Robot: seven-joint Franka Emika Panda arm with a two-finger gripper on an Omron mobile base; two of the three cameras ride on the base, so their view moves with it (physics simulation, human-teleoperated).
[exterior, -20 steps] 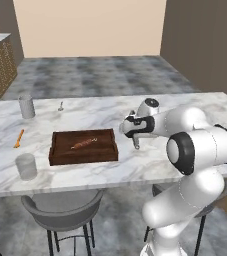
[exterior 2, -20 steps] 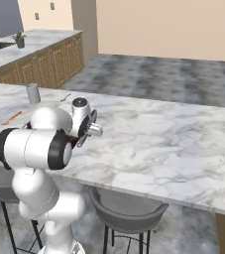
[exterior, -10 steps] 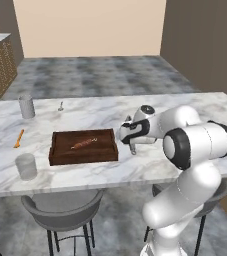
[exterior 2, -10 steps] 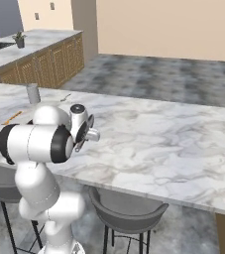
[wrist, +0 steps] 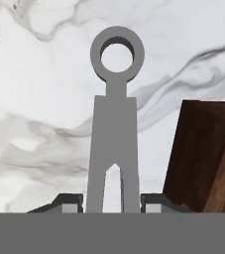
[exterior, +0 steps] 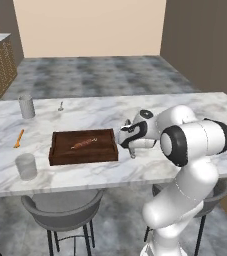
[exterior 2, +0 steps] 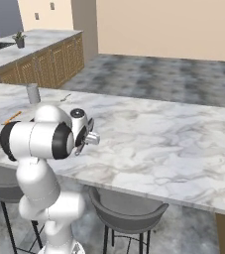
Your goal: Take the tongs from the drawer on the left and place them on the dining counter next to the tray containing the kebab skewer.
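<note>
Left base view: the gripper (exterior: 131, 150) hangs low over the dining counter (exterior: 185, 107), just right of the tray (exterior: 83, 147) with the kebab skewer (exterior: 83, 144) in it. A thin grey piece pointing down from the claw looks like the tongs (exterior: 133, 152); whether they touch the marble I cannot tell.

Right base view: the arm's bulk covers the tray.

Hand view: the tongs (wrist: 115, 134) stand between the two fingertips (wrist: 67, 202), which are clamped on them, ring end far from the hand, the tray's corner (wrist: 203, 158) just beside. The fetching looks done; what is left is letting go of them beside the tray.
</note>
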